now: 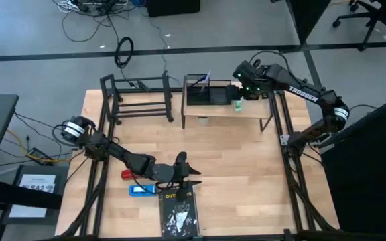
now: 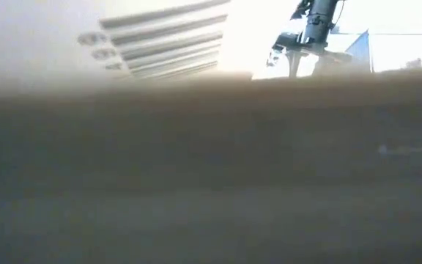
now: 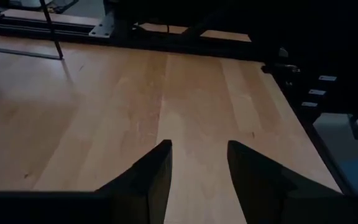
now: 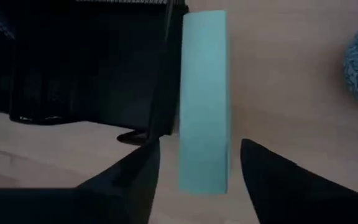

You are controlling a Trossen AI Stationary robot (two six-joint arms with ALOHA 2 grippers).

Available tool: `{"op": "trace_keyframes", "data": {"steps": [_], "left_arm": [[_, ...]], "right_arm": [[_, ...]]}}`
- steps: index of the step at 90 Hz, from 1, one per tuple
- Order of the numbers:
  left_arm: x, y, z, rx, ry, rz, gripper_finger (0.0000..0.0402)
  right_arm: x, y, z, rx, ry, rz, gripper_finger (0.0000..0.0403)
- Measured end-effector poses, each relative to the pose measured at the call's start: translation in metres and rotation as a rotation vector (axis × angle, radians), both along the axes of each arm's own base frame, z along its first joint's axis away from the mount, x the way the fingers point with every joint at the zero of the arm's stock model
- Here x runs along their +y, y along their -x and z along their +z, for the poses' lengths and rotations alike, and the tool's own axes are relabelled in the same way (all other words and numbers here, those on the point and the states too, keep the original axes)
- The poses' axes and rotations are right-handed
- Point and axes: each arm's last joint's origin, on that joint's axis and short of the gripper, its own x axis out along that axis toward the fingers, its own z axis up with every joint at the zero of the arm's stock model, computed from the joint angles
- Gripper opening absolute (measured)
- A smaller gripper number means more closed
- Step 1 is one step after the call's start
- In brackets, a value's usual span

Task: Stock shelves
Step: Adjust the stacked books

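The wood-top shelf [image 1: 228, 110] stands at the table's far edge, with the black tube-frame rack [image 1: 137, 100] just beside it on the left. The right gripper [image 4: 194, 163] hovers over the wood top, fingers spread and empty, astride a light green block [image 4: 204, 99] that touches a black mesh organizer [image 4: 86, 62]. The left gripper [image 3: 197, 165], also released, is low over bare table [image 3: 104, 106] near the front, well apart from both shelves.

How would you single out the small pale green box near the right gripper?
Find the wood-topped shelf at the table's far side. The pale green box stands on it beside the black mesh organizer, below the open right gripper; it is the only light-coloured block there.
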Motion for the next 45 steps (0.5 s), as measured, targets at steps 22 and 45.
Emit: {"op": "trace_keyframes", "data": {"steps": [22,45], "left_arm": [[0.0,0.0,0.0,0.0,0.0,0.0,0.0136],[0.0,0.0,0.0,0.001,-0.002,0.0,0.0136]], "right_arm": [[0.008,0.01,0.018,-0.033,0.119,0.176,0.0211],[0.106,0.012,0.046,-0.029,0.43,0.527,0.019]]}}
